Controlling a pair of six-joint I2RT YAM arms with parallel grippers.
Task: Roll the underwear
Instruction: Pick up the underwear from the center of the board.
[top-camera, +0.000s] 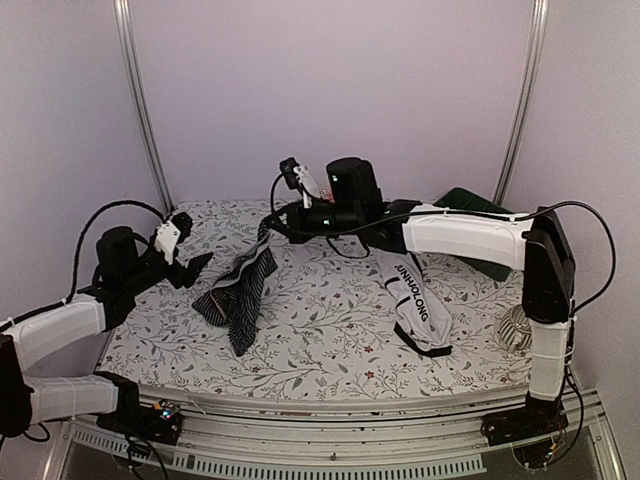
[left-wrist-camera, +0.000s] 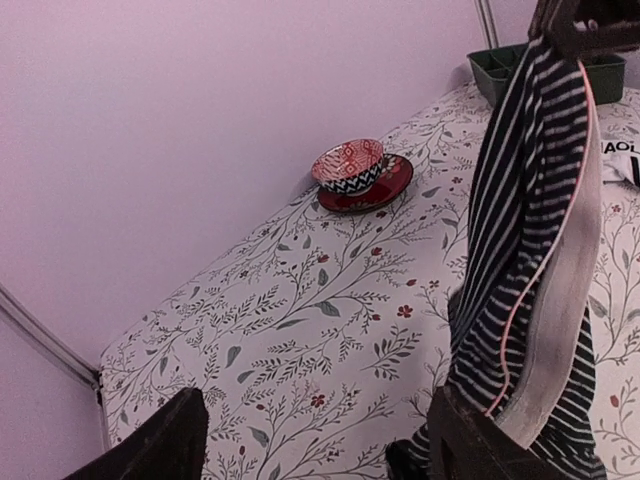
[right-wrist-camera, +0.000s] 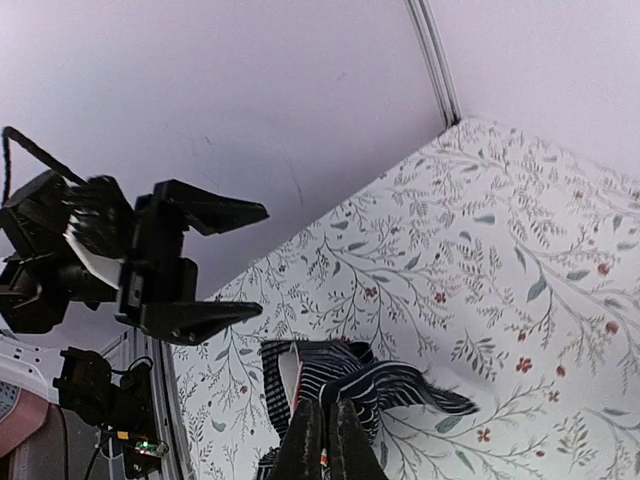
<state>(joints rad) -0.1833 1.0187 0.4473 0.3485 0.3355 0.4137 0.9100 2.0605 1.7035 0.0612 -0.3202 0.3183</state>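
The black briefs with thin grey stripes (top-camera: 243, 290) hang by one edge from my right gripper (top-camera: 268, 226), which is shut on them; their lower part rests on the flowered cloth. In the right wrist view the shut fingers (right-wrist-camera: 325, 440) pinch the striped cloth (right-wrist-camera: 345, 385). My left gripper (top-camera: 197, 266) is open and empty just left of the hanging briefs; in the left wrist view (left-wrist-camera: 315, 450) its right finger (left-wrist-camera: 480, 440) is against the striped cloth (left-wrist-camera: 525, 230). It also shows open in the right wrist view (right-wrist-camera: 258, 262). The white briefs with black trim and lettering (top-camera: 417, 303) lie to the right.
A dark green bin (top-camera: 482, 212) stands at the back right, also in the left wrist view (left-wrist-camera: 500, 68). A patterned cup on a red saucer (left-wrist-camera: 360, 172) stands by the back wall. A pale ribbed object (top-camera: 514, 330) sits by the right arm's upright link.
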